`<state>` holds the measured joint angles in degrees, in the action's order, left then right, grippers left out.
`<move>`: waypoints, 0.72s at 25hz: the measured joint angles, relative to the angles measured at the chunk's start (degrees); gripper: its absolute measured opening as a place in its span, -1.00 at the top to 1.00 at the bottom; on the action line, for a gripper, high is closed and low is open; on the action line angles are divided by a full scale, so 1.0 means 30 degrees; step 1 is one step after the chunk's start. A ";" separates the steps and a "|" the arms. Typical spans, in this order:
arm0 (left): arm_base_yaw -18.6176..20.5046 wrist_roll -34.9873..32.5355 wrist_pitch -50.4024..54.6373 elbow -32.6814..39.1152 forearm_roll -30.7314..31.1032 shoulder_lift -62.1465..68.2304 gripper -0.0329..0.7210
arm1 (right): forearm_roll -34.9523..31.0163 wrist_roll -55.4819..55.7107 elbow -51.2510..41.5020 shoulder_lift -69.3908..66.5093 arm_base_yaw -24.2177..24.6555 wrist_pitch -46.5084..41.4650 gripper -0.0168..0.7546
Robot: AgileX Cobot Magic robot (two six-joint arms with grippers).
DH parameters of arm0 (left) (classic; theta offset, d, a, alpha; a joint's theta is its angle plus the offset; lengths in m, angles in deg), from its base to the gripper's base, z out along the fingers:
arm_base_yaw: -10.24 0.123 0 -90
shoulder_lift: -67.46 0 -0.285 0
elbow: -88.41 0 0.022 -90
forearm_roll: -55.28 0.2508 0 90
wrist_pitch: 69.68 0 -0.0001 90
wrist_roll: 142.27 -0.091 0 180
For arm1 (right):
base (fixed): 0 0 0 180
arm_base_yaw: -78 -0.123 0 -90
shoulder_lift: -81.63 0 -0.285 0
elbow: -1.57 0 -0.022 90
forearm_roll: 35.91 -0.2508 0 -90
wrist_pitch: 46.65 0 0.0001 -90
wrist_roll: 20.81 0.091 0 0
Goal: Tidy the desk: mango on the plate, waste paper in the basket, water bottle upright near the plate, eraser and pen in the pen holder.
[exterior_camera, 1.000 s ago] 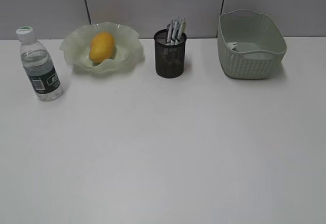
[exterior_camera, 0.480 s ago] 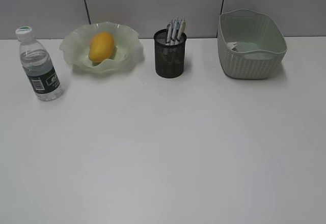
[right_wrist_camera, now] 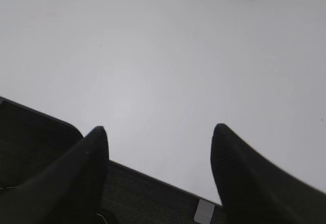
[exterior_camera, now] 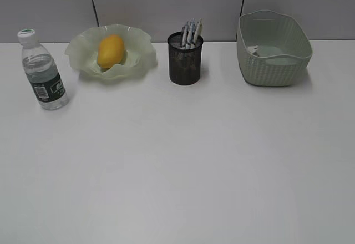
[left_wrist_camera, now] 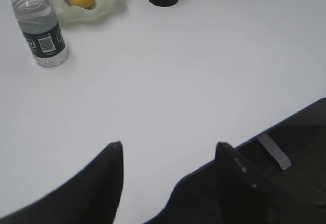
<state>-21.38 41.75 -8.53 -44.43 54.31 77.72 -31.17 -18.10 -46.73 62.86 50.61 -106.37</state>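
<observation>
On the white desk [exterior_camera: 177, 161] the yellow mango [exterior_camera: 110, 50] lies in the ruffled green plate [exterior_camera: 141, 44] at the back left. The water bottle [exterior_camera: 43, 72] stands upright left of the plate, also in the left wrist view as water bottle [left_wrist_camera: 39, 30]. Pens [exterior_camera: 191, 32] stick up from the black mesh pen holder [exterior_camera: 184, 61]. A bit of waste paper [exterior_camera: 255, 50] shows inside the green basket [exterior_camera: 273, 50]. The eraser is hidden. My left gripper [left_wrist_camera: 168, 145] and right gripper [right_wrist_camera: 159, 128] both hang open and empty over the desk's near edge, out of the exterior view.
A grey panelled wall runs behind the desk. The desk's dark front edge [right_wrist_camera: 153, 183] shows under the right gripper, and the edge [left_wrist_camera: 285, 127] also shows at the lower right of the left wrist view.
</observation>
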 joint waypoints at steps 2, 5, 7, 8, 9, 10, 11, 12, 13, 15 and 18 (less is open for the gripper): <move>0.0000 0.0000 0.0000 0.0015 0.0000 0.0000 -0.25 | 0.0000 0.0000 0.0000 0.0000 0.0000 0.0000 -0.35; 0.0000 -0.0006 0.0000 0.0015 0.0000 0.0000 -0.25 | 0.0000 0.0000 0.0000 0.0000 0.0000 0.0000 -0.35; 0.0000 -0.0026 0.0000 0.0015 0.0000 0.0000 -0.25 | -0.0012 0.0000 0.0000 0.0000 0.0000 0.0000 -0.35; 0.0000 -0.0025 0.0000 0.0015 0.0000 0.0000 -0.24 | -0.0012 0.0000 0.0000 0.0000 0.0000 0.0000 -0.35; 0.0000 -0.0025 0.0000 0.0015 0.0000 0.0000 -0.23 | -0.0012 0.0000 0.0000 0.0000 0.0000 0.0000 -0.35; 0.0000 -0.0025 0.0000 0.0015 0.0000 0.0000 -0.21 | -0.0012 0.0000 0.0000 0.0000 0.0000 0.0000 -0.35; 0.0000 -0.0025 0.0000 0.0015 0.0000 0.0000 -0.20 | -0.0012 0.0000 0.0000 0.0000 0.0000 0.0000 -0.35; 0.0000 -0.0025 0.0000 0.0015 0.0000 0.0000 -0.18 | -0.0012 0.0000 0.0000 0.0000 0.0000 0.0000 -0.35; 0.0000 -0.0025 0.0000 0.0015 0.0000 0.0000 -0.16 | -0.0012 0.0000 0.0000 0.0000 0.0000 0.0000 -0.35; 0.0000 -0.0025 0.0000 0.0015 0.0000 0.0000 -0.12 | -0.0012 0.0000 0.0000 0.0000 0.0000 0.0000 -0.35; 0.0243 -0.0025 0.0000 0.0015 -0.0021 -0.0162 -0.03 | -0.0012 0.0000 0.0000 0.0375 0.0042 0.0000 -0.35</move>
<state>-20.65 41.67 -8.53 -44.39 54.25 77.23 -31.21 -18.10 -46.73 63.99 50.74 -106.37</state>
